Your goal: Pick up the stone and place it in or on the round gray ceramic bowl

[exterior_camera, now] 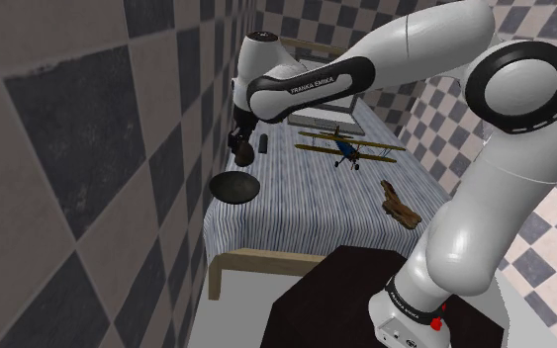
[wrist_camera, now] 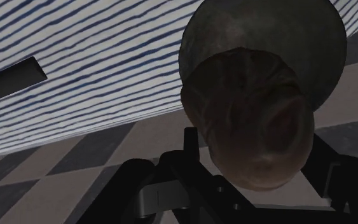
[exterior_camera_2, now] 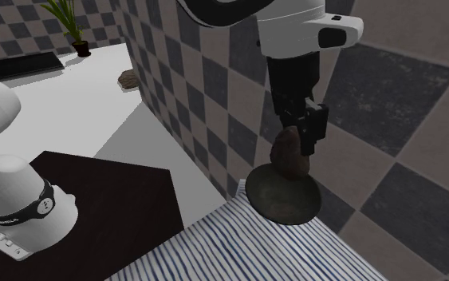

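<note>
While fingers (exterior_camera_2: 316, 128) grip brown stone (exterior_camera_2: 288, 152), stone hangs just above dark round bowl (exterior_camera_2: 269, 201) at bed (exterior_camera_2: 278, 251) corner; straight descent and release looks sufficient.

The bowl (exterior_camera: 235, 187) is set on the bed (exterior_camera: 296, 213) at its edge by the wall, and the stone (exterior_camera_2: 287, 156) is held over it in the pincer (exterior_camera_2: 298, 145). To the shoulder view's right, a model biplane (exterior_camera: 348, 146) is placed mid-bed.
</note>
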`<action>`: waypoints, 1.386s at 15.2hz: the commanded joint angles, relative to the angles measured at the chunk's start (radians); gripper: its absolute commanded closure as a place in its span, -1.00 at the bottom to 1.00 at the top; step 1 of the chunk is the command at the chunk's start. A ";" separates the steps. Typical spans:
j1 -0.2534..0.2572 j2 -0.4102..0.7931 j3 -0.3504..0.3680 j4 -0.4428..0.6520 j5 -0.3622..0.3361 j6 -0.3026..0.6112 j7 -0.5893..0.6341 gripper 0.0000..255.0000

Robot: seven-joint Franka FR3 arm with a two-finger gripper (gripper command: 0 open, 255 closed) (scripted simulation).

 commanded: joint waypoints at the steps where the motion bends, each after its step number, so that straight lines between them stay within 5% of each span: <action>1: 0.014 -0.002 0.012 0.001 -0.007 -0.008 0.030 1.00; 21: 0.014 0.099 0.001 -0.102 -0.069 0.191 0.098 1.00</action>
